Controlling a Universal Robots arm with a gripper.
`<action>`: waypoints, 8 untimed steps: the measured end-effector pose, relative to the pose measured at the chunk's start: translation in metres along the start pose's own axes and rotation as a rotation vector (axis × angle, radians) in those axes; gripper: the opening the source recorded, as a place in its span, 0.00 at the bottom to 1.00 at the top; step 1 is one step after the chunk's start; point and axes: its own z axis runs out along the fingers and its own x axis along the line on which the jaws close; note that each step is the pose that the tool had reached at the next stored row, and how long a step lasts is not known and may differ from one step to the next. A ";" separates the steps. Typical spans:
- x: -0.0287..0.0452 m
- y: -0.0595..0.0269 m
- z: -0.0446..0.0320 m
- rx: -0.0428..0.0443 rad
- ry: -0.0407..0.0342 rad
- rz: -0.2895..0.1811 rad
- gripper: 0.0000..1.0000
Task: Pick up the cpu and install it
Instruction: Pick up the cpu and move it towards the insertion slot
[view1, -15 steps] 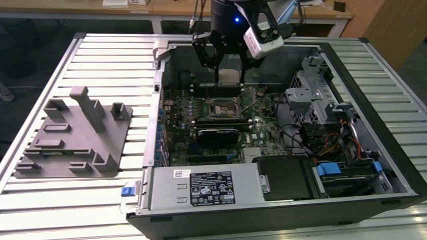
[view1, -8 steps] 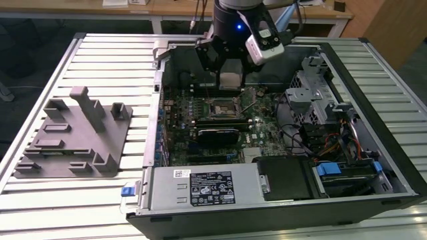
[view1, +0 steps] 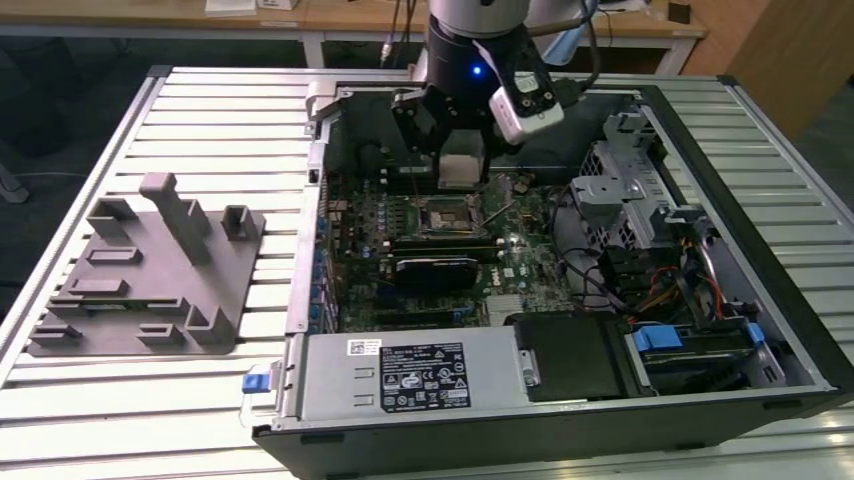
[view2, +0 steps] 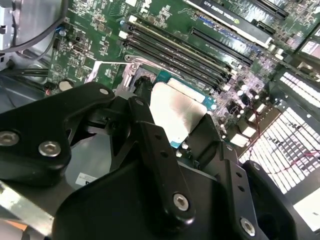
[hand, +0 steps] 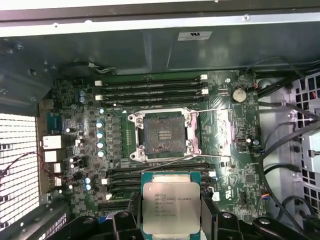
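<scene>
Step in hand, as judged: transfer to the socket. The claw (view1: 458, 172) is clenched on the cpu (hand: 171, 207), narrowed onto two opposite edges. In the exterior view it hangs inside the case (view1: 747, 330), toward 12 o'clock of the bare socket (view1: 447, 215). Seating calls for squaring the chip over the socket frame, kept level.

Little legible from here. cpu (hand: 171, 207) top plate: several lines of fine print, "INTEL XEON E5-" near the top, the rest too small to make out. Exterior view, 6 o'clock of the case (view1: 315, 190): black label (view1: 424, 372) on the power supply (view1: 400, 385), white sticker (view1: 363, 347) at its 10 o'clock, both unreadable.
</scene>
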 end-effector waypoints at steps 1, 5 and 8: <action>0.0001 0.0001 0.0018 0.0001 0.0001 0.000 0.55; 0.0003 0.0003 0.0090 0.0001 0.0006 0.000 0.55; 0.0006 0.0009 0.0146 0.0001 0.0007 0.000 0.55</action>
